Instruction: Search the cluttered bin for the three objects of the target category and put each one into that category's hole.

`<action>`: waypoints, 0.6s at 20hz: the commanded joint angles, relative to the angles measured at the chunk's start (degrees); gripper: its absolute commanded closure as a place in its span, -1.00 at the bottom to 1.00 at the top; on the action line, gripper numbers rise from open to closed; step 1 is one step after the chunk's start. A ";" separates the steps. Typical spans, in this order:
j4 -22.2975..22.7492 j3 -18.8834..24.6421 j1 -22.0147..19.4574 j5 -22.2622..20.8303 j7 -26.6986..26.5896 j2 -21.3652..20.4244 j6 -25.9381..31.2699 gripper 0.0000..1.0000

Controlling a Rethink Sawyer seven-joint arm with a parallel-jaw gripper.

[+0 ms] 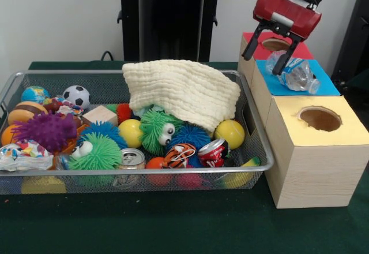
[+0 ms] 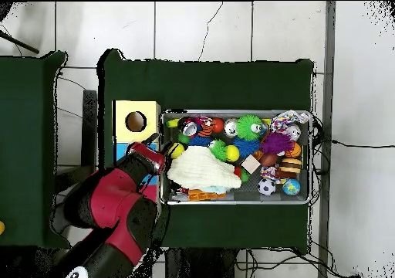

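Bin [image 1: 262, 150]: silver mesh basket on the green table [image 1: 173, 225], left of three boxes, filled with balls, spiky toys and cans, a cream cloth [image 1: 181, 89] draped over its far right part. Gripper [image 1: 268, 52]: red, hanging above the blue-topped middle box [image 1: 328, 83], jaws spread wide and empty. Crushed clear plastic bottle [image 1: 298, 75]: lying on the blue top, just beside the fingertips. Yellow-topped box [image 1: 288, 121]: nearest, round hole open.
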 commanded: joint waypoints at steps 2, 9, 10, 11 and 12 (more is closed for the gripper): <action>4.06 8.63 -1.00 2.25 12.55 2.94 -2.21 -1.00; 4.48 8.83 -0.80 2.41 12.82 3.01 -2.84 -1.00; 4.54 9.03 -0.83 2.34 12.76 3.00 -2.91 -1.00; 4.54 8.83 -0.54 2.65 13.15 3.52 -3.36 -1.00; 4.53 8.67 -0.37 2.91 13.38 3.83 -3.45 -1.00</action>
